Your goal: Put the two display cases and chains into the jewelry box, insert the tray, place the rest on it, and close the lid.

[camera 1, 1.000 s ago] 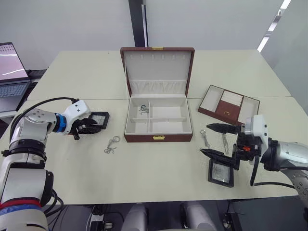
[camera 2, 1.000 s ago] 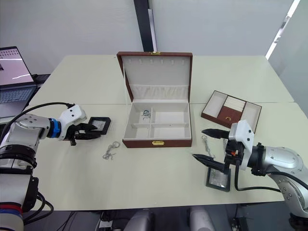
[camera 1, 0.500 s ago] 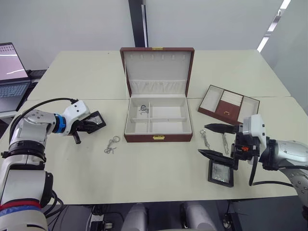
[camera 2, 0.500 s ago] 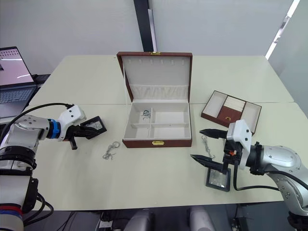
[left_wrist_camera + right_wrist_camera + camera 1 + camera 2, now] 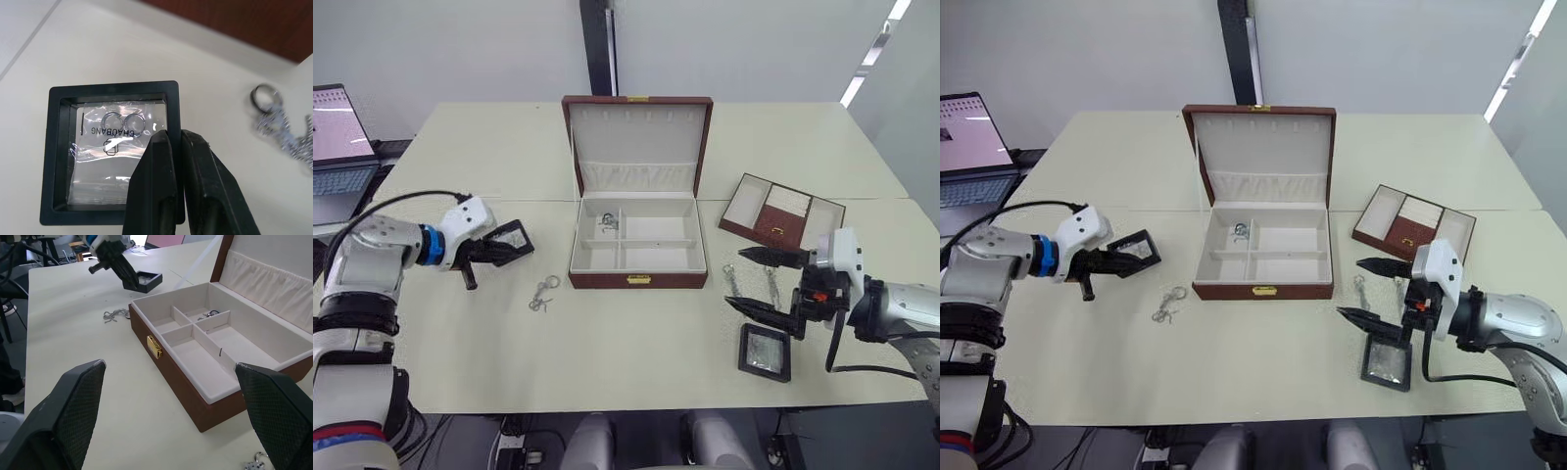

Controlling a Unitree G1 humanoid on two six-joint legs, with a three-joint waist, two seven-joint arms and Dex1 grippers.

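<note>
Two small square black-framed display cases with clear windows here. My left gripper (image 5: 168,147) is pinched onto the edge of the first case (image 5: 110,152), holding it tilted just off the cream table (image 5: 607,352), left of the box. The second case (image 5: 765,352) lies flat on the table, just under my right gripper (image 5: 756,281), whose jaws are spread wide with nothing between them.

Chains: I count four thin silver ones. One is curled up in the back-left compartment (image 5: 607,223) of the box, one is on the table (image 5: 543,293) between the held case and the box, and two lie side by side (image 5: 751,283) right of the box, near my right fingers.

The big reddish-brown wood-grain jewelry box (image 5: 637,247) sits mid-table, four cream compartments, its lid (image 5: 637,143) standing upright. The one shallow brown tray (image 5: 782,211) rests on the table to the box's right, a small gap from it.
</note>
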